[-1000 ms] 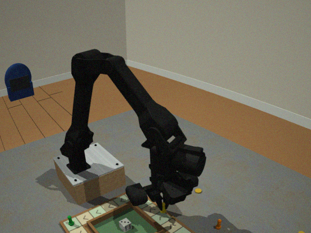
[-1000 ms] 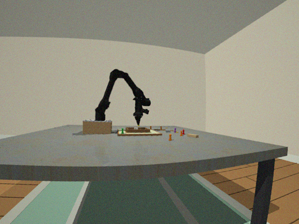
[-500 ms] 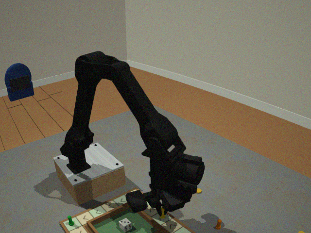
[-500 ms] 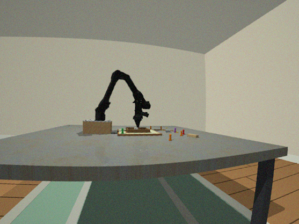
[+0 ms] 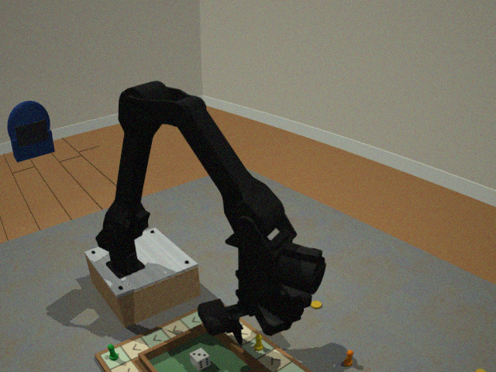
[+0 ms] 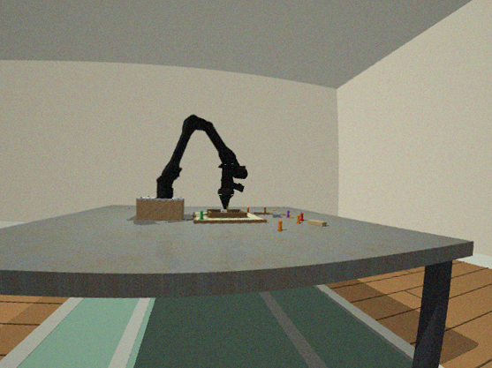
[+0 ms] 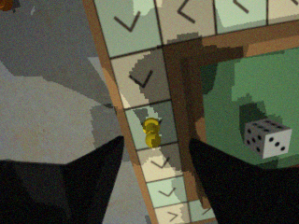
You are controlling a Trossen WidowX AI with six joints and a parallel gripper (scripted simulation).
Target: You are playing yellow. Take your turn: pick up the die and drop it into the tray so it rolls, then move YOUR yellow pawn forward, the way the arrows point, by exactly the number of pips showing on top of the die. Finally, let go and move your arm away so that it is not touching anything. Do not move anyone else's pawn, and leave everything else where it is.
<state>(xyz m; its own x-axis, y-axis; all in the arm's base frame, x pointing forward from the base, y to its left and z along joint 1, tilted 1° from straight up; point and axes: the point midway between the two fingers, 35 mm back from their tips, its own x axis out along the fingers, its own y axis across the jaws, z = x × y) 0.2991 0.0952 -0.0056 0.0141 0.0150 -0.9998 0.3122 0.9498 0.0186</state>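
Observation:
The yellow pawn (image 5: 258, 342) (image 7: 151, 133) stands upright on a square of the board's arrow track (image 5: 136, 346) (image 7: 126, 28) (image 6: 254, 218), on the side beside the tray. My gripper (image 5: 254, 334) (image 7: 157, 142) (image 6: 224, 205) is open and low over the pawn, one finger on each side and apart from it. The white die (image 5: 199, 358) (image 7: 267, 137) rests on the green floor of the wooden-rimmed tray (image 5: 144, 356) (image 7: 179, 93) in the board's middle. A green pawn (image 5: 112, 352) (image 6: 201, 215) stands on a corner square.
An orange pawn (image 5: 349, 357) (image 6: 279, 225) and a yellow disc (image 5: 316, 304) lie on the table off the board. Purple (image 6: 288, 214) and red (image 6: 301, 216) pawns and a wooden stick (image 6: 316, 222) lie farther out. The arm's wooden base block (image 5: 160, 288) stands behind the board.

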